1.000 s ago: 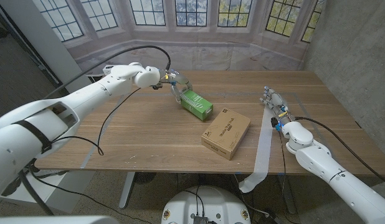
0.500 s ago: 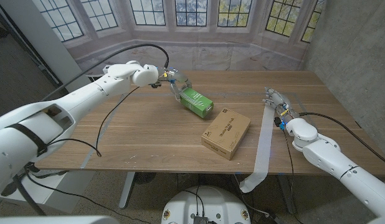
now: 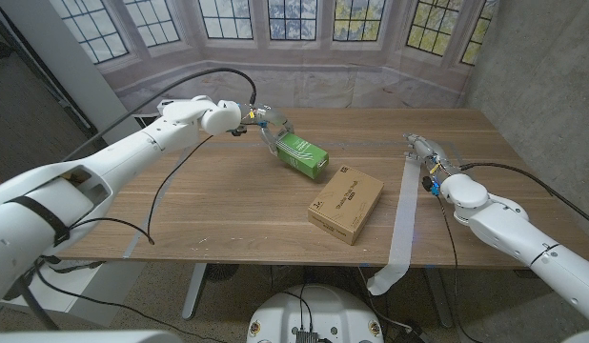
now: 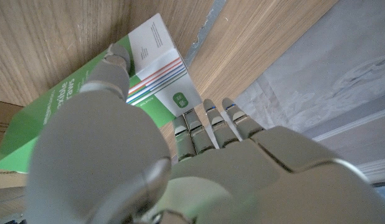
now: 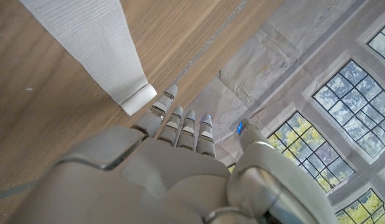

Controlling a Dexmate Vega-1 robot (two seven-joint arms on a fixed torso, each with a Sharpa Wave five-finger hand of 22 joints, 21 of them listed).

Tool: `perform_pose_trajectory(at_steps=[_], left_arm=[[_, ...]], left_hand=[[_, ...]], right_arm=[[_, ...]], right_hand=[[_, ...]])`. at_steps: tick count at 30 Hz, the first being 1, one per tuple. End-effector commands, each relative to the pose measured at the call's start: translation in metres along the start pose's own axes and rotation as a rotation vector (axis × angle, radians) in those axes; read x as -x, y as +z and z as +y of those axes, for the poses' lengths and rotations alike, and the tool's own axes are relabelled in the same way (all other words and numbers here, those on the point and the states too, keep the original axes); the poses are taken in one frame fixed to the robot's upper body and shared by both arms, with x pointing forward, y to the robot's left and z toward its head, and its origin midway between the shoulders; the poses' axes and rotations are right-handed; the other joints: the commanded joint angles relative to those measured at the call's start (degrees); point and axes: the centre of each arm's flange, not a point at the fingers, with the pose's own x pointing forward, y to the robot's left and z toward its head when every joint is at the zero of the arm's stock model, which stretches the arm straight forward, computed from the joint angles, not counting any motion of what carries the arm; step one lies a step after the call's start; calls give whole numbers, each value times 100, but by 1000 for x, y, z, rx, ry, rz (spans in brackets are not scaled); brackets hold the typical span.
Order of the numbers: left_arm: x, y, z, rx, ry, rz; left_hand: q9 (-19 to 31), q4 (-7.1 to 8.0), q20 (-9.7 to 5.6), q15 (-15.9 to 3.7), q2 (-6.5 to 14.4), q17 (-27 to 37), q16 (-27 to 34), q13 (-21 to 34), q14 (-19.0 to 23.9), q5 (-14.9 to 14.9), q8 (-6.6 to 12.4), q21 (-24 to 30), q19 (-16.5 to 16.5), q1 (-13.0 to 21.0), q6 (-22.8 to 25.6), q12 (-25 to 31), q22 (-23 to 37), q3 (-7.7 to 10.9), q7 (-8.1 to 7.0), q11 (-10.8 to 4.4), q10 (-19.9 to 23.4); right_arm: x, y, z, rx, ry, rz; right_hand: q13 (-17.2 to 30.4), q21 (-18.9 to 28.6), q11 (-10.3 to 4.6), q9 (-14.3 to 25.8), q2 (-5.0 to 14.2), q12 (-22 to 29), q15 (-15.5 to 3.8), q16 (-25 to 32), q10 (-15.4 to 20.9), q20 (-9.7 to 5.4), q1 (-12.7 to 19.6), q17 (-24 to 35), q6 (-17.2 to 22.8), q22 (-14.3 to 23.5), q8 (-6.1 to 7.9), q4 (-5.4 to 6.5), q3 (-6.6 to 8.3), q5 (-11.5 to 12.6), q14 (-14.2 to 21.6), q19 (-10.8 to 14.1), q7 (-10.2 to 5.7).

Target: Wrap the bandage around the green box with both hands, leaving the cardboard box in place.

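The green box (image 3: 304, 156) is held slantwise just above the wooden table behind the cardboard box (image 3: 346, 202). My left hand (image 3: 266, 124) grips the green box at its far, white-printed end. In the left wrist view the thumb (image 4: 111, 62) presses on the green box (image 4: 61, 106) and the other fingers (image 4: 211, 118) reach past its end. The white bandage (image 3: 403, 214) lies unrolled along the table's right side, its near end hanging over the front edge. My right hand (image 3: 426, 154) is at the bandage's far end, fingers straight. Its fingertips (image 5: 171, 92) hang above the folded end of the bandage (image 5: 93, 37) and hold nothing.
A black cable (image 3: 161, 195) from the left arm loops over the table's left part. The cardboard box lies between the green box and the bandage. The table's front edge (image 3: 275, 262) runs close below the cardboard box. Windows and a covered wall stand behind.
My right hand has turned a little at the bandage's far end. The left hand has lifted the green box slightly.
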Motion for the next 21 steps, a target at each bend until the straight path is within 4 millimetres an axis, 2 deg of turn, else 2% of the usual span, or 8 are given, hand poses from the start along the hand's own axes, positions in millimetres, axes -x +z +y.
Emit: perform_pose_trajectory(at_steps=[1,11,16,19,21], left_arm=[[0,1,1,30,34,3],[-3,2,-2,58,40,10],[-3,1,-3,74,44,17],[-4,1,-3,82,43,20],[-4,1,-3,85,43,23]], left_hand=[[13,4,-26,68,208,6,43,52,158,8,63,16,98,78,559,45,20,17,-114,-90,165],[13,11,-51,55,217,8,25,78,168,7,92,9,98,65,594,62,19,19,-109,-89,207],[13,21,-52,49,229,12,18,91,173,6,110,5,96,50,619,64,19,19,-108,-88,215],[13,22,-49,44,232,13,13,99,174,6,116,2,93,48,622,67,19,20,-103,-89,223],[13,23,-50,46,236,14,12,102,176,6,120,1,92,47,627,69,19,22,-106,-89,229]], right_arm=[[-2,8,-4,85,18,16],[-7,16,-6,200,44,40],[-12,23,-9,285,44,53],[-15,29,-12,351,40,61],[-16,32,-14,394,35,64]], right_hand=[[8,36,8,16,-20,26,-57,41,49,-182,83,6,80,25,40,-54,10,6,59,51,-5],[7,37,17,16,-50,38,-44,36,100,-164,156,-18,128,24,47,-126,31,11,99,81,-2],[8,49,12,15,-92,70,-53,43,220,-138,280,-55,263,22,77,-250,62,20,215,156,0],[15,52,74,14,-114,137,3,54,419,-119,365,-76,306,20,74,-332,77,23,314,207,-2],[19,50,45,14,-125,161,2,59,492,-107,396,-83,332,20,76,-363,81,23,356,221,5]])
